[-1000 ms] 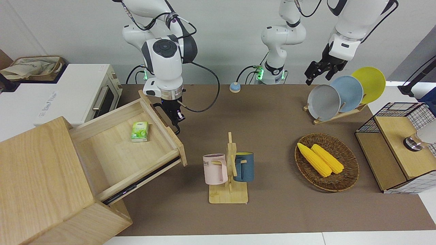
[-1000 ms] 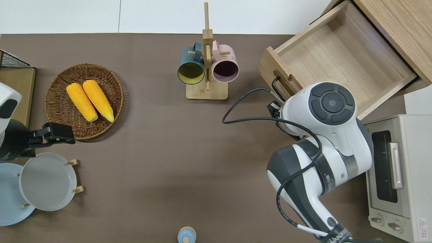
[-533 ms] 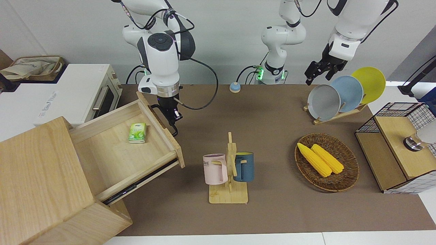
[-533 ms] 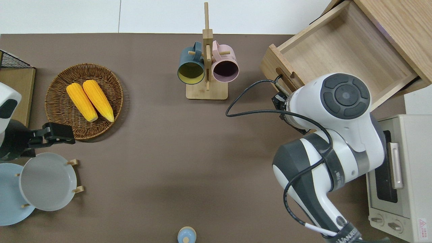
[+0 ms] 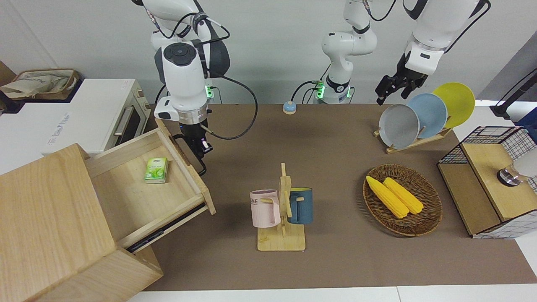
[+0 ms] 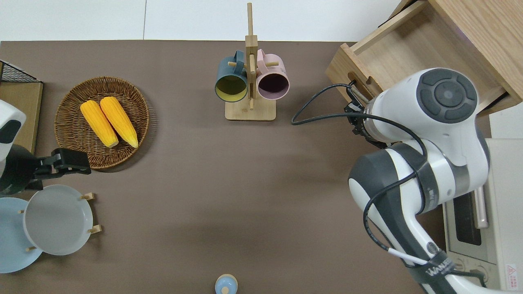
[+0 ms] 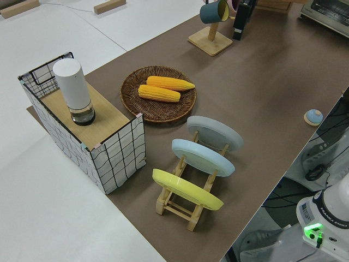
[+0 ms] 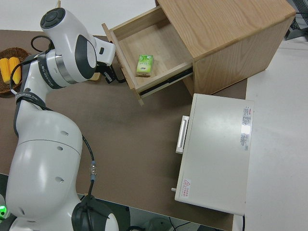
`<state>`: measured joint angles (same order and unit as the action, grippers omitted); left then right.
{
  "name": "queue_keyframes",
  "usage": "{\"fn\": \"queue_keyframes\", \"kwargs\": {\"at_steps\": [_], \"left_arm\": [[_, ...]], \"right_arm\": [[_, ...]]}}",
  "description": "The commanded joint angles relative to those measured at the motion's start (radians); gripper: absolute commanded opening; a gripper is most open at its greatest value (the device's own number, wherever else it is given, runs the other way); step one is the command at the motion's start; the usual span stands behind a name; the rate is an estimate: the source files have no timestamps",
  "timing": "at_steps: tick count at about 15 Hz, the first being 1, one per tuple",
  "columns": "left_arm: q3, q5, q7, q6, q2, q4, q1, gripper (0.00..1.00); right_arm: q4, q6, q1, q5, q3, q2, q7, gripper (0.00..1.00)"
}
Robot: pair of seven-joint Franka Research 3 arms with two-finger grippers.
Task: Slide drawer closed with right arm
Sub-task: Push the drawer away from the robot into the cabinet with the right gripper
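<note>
The light-wood drawer [image 5: 197, 184] stands partly open out of the large pale wooden box [image 5: 46, 218]. A green pack [image 5: 156, 170] lies in it. The black bar handle [image 5: 203, 170] is on its front. My right gripper [image 5: 198, 147] is at the handle, against the drawer front. In the overhead view the drawer front [image 6: 341, 67] shows and the right gripper [image 6: 356, 118] is mostly hidden under its wrist. The right side view shows the drawer [image 8: 159, 38], the pack [image 8: 144, 65] and the right gripper [image 8: 109, 74]. The left arm is parked, with its gripper [image 5: 388, 90] in view.
A white toaster oven [image 5: 84, 117] stands beside the box, nearer to the robots. A mug rack [image 5: 282, 209] with two mugs is mid-table. A wicker basket [image 5: 423, 222] holds two corn cobs. A plate rack [image 5: 419, 115] and a wire-mesh box [image 5: 491, 180] are at the left arm's end.
The right arm has moved toward the wooden box with the drawer front. The drawer has slid further in, carrying the green pack. The left arm has not moved.
</note>
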<state>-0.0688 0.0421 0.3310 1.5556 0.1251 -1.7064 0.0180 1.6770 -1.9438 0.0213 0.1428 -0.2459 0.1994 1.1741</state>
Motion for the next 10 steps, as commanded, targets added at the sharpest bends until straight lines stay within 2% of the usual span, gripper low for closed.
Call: {"fn": "queue_keyframes", "kwargs": {"at_steps": [1,2,4,6,10], "left_arm": [[0.004,0.001,-0.009,-0.015,0.008,0.004,-0.001,0.99],[0.004,0.001,-0.009,-0.015,0.008,0.004,-0.001,0.99],[0.004,0.001,-0.009,-0.017,0.008,0.004,-0.001,0.99],[0.004,0.001,-0.009,-0.015,0.008,0.004,-0.001,0.99],[0.004,0.001,-0.009,-0.017,0.008,0.004,-0.001,0.99]], "right_arm": [[-0.042,0.005,-0.04,0.015,0.028,0.041,-0.096,0.0],[-0.043,0.002,-0.058,0.014,0.028,0.044,-0.108,0.0],[-0.077,0.003,-0.073,0.015,0.028,0.064,-0.134,0.0],[-0.092,0.0,-0.096,0.017,0.031,0.077,-0.149,0.0],[-0.155,-0.001,-0.136,0.02,0.037,0.118,-0.192,0.0]]}}
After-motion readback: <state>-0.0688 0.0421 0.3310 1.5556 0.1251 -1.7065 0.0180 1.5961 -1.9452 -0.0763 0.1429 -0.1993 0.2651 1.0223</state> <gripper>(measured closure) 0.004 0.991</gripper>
